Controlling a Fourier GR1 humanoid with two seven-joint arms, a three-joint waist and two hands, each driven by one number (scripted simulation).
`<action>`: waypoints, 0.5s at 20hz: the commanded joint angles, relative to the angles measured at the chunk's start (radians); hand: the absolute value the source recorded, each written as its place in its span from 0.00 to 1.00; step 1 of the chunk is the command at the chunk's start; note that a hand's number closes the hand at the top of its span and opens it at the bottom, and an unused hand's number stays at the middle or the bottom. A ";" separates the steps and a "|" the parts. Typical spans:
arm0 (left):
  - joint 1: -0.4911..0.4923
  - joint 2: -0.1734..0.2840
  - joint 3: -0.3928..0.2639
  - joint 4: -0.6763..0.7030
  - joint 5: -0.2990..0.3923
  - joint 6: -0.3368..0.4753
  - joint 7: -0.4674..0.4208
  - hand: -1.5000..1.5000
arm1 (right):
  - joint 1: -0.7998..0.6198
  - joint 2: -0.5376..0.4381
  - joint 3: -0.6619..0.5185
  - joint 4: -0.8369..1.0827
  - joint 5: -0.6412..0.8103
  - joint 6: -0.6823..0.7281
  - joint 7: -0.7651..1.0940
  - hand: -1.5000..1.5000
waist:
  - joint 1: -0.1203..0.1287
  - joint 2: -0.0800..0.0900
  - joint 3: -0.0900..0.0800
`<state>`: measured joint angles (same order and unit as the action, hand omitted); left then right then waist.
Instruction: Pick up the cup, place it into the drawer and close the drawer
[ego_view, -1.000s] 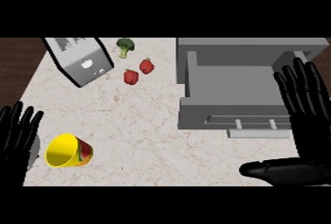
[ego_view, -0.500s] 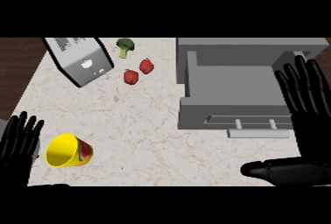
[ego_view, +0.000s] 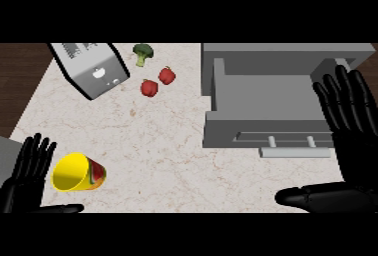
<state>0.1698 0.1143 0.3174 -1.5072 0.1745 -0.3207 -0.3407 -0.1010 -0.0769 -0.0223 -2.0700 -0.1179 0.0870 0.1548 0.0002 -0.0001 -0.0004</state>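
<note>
The left hand is spread flat, fingers straight and apart, holding nothing. Just to its right the yellow cup stands upright on the counter, mouth up, perhaps touching the fingers. The right hand is likewise spread, with the grey drawer pulled out immediately to its left

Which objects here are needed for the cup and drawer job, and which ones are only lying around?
Needed: yellow cup, open drawer, left hand.
Lying around: toaster, broccoli, two red peppers.
</note>
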 joint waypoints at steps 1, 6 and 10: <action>-0.036 0.014 0.003 0.082 -0.011 -0.009 -0.021 0.00 | -0.049 0.019 0.044 -0.031 0.045 -0.045 0.067 0.00 | 0.001 0.000 0.000; -0.036 -0.010 -0.009 0.139 -0.047 0.019 -0.085 0.00 | -0.007 -0.054 -0.104 0.034 -0.100 0.066 -0.011 0.00 | 0.001 0.000 0.001; -0.075 0.065 0.044 0.234 -0.001 -0.031 -0.093 0.00 | -0.033 -0.017 -0.060 0.014 -0.059 0.017 0.017 0.00 | 0.001 0.000 0.000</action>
<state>0.1061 0.1497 0.3398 -1.2968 0.1492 -0.3386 -0.4491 -0.0930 -0.0884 -0.0566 -2.0746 -0.1538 0.1124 0.1513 0.0001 -0.0001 -0.0001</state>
